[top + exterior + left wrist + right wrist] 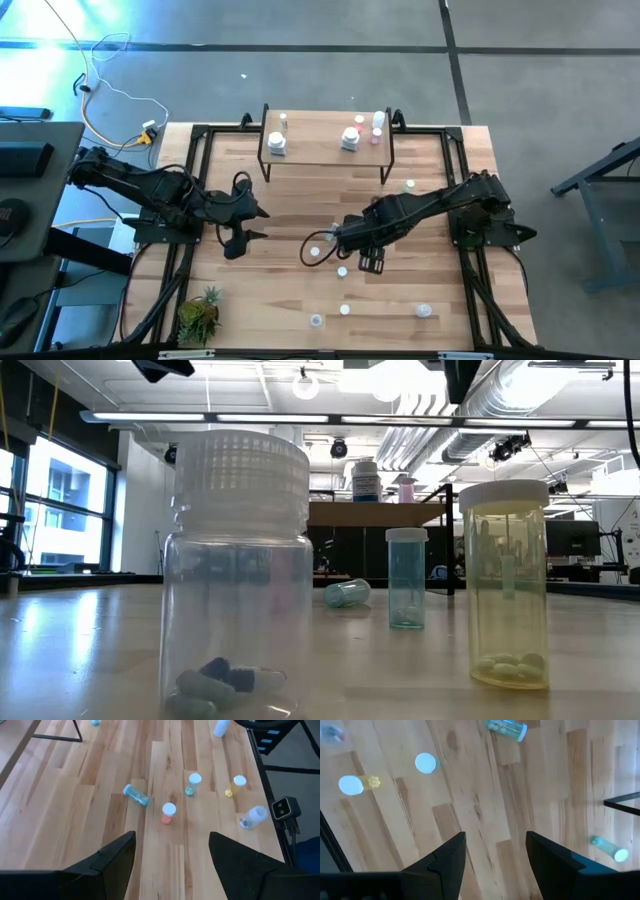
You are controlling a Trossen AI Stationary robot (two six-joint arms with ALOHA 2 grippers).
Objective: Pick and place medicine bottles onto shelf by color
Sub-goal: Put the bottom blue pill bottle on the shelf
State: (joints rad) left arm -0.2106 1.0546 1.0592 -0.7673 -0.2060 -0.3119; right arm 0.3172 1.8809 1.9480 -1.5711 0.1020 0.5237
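Above the tabletop [280, 200], both grippers' jaws apart and empty; bottle labels unreadable.

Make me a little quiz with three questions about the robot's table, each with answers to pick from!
1. Where does the small potted plant stand?
A. on the shelf
B. at the table's near left corner
C. under the right arm

2. In the low view, what colour are the capsules in the nearest clear bottle?
A. blue
B. red
C. black

3. How is the teal vial seen by the left wrist camera?
A. standing upright
B. held by a pincer
C. lying on its side

Answers:
1 B, the high view shows it by the lower left corner of the table, far from the shelf.
2 A, blue capsules rest at the bottle's bottom.
3 C, it lies flat on the wood; the left pincer is open and holds nothing.
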